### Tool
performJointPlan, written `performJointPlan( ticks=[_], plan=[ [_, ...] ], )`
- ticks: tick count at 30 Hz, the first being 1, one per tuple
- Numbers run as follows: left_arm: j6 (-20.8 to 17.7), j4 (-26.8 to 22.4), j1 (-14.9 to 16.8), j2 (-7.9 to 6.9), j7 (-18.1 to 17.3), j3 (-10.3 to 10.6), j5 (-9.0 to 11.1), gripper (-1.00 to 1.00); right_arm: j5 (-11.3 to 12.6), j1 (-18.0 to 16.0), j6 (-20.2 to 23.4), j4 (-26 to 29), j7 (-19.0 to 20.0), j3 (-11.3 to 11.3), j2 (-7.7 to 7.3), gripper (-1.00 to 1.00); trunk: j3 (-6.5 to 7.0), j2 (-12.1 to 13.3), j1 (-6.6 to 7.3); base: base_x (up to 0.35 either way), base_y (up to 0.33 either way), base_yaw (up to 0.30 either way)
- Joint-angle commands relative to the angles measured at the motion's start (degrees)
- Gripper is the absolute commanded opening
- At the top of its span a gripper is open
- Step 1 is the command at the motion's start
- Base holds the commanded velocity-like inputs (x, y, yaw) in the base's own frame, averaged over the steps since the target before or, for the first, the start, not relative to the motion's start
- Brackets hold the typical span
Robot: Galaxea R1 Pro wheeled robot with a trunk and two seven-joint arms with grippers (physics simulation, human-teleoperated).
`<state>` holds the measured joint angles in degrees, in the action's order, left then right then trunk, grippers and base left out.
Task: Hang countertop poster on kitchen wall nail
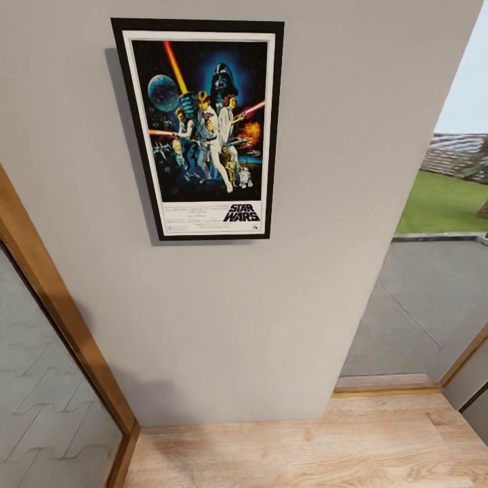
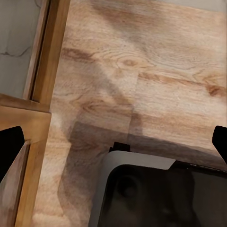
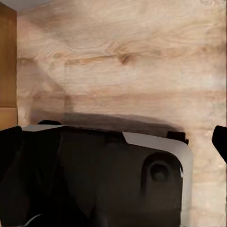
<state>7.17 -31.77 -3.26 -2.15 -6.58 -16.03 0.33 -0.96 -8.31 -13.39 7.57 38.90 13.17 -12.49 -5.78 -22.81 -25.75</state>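
The poster [image 1: 203, 129] hangs upright on the grey wall [image 1: 271, 305].

- Tall paper-look poster with a thin black frame [image 1: 200, 129], upper centre: smooth, slightly glossy.
- Plain light-grey wall [image 1: 257, 312]: matt.
- Pale wooden plank floor [image 1: 298, 447], bottom: grained, satin.

The poster's [image 1: 200, 129] small print under the artwork was too fine to read. Both wrist views cut off the fingertips [image 2: 10, 149] at the edges — the robot's dark base [image 3: 94, 175] too.

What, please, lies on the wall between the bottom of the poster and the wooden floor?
In the head view, nothing: below the poster the grey wall runs bare down to the wooden floor.
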Motion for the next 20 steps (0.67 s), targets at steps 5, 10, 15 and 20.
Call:
performJointPlan(
  ticks=[5, 10, 15, 20],
  plan=[
    [0.04, -0.05, 0.01, 0.08, -0.45, -0.23, 0.01, 1.0, 0.08, -0.05, -0.4, -4.72, -25.47, 0.19, 2.21, 1.0, -0.1, -0.11, -0.04, 0.0, 0.0, 0.0],
    [0.04, -0.05, 0.01, 0.12, -0.45, -0.17, 0.01, 1.0, 0.15, -0.04, -0.41, -5.09, -29.28, 0.19, 3.21, 1.0, -0.1, -0.11, -0.04, 0.0, 0.0, 0.0],
    [0.04, -0.05, 0.01, 0.13, -0.45, -0.09, 0.02, 1.0, 0.17, -0.04, -0.41, -5.17, -30.02, 0.19, 3.51, 1.0, -0.1, -0.11, -0.04, 0.0, 0.0, 0.0],
    [0.04, -0.05, 0.01, 0.14, -0.45, -0.06, 0.02, 1.0, 0.17, -0.04, -0.41, -5.19, -30.23, 0.19, 3.59, 1.0, -0.1, -0.11, -0.04, 0.0, 0.0, 0.0]
  ],
)
